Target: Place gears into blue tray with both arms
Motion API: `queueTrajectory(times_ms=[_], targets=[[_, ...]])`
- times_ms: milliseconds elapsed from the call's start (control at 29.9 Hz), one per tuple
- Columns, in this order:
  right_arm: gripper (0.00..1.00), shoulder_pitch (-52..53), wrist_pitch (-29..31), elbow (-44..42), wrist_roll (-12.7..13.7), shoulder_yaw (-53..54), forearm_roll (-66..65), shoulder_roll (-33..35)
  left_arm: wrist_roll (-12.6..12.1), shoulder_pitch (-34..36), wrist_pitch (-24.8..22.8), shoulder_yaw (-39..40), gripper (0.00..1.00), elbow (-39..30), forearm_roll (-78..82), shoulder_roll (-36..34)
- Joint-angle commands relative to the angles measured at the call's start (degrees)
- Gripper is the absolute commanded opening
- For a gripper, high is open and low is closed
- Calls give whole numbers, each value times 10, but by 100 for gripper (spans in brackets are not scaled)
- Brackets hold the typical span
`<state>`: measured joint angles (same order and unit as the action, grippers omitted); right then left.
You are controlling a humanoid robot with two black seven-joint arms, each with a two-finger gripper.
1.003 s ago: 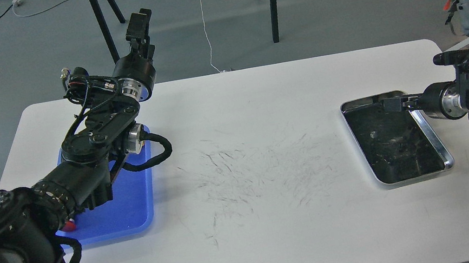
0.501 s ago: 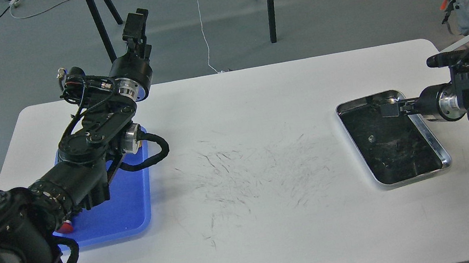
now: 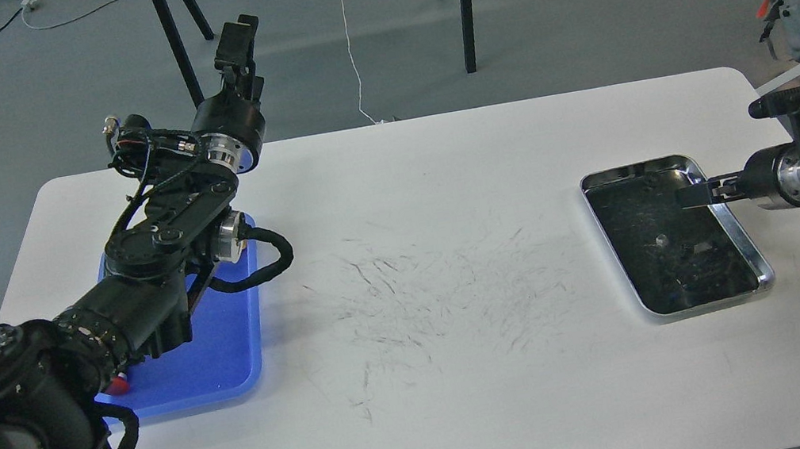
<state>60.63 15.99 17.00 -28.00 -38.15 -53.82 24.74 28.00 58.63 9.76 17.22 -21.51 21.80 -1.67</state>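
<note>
White and scuffed with dark scratch marks, the table [image 3: 413, 254] carries two trays well apart. The blue tray [image 3: 227, 348] lies at the left, half hidden under the left arm [image 3: 156, 255]; a small red-capped part [image 3: 119, 386] sits at its near-left corner. The left gripper [image 3: 235, 42] is raised beyond the far table edge; whether its jaws are open I cannot tell. The shiny silver tray [image 3: 750, 257] at the right holds small dark bits; no gear can be told apart. The right gripper [image 3: 689, 198] hovers over its right rim, jaws unreadable.
</note>
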Motion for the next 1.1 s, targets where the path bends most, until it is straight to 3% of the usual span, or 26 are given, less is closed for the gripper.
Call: queueTrajectory(times_ms=[0,334,1069], targets=[[96,5,0,-4,0,-3,1,9,0,0,1,0,100,0,0,1],[96,46,-1,0,0,6,8,3,0,0,2,0,100,0,0,4],[87,5,-18,-7,0,48,7,-33,0,0,3,0,100,0,0,3]])
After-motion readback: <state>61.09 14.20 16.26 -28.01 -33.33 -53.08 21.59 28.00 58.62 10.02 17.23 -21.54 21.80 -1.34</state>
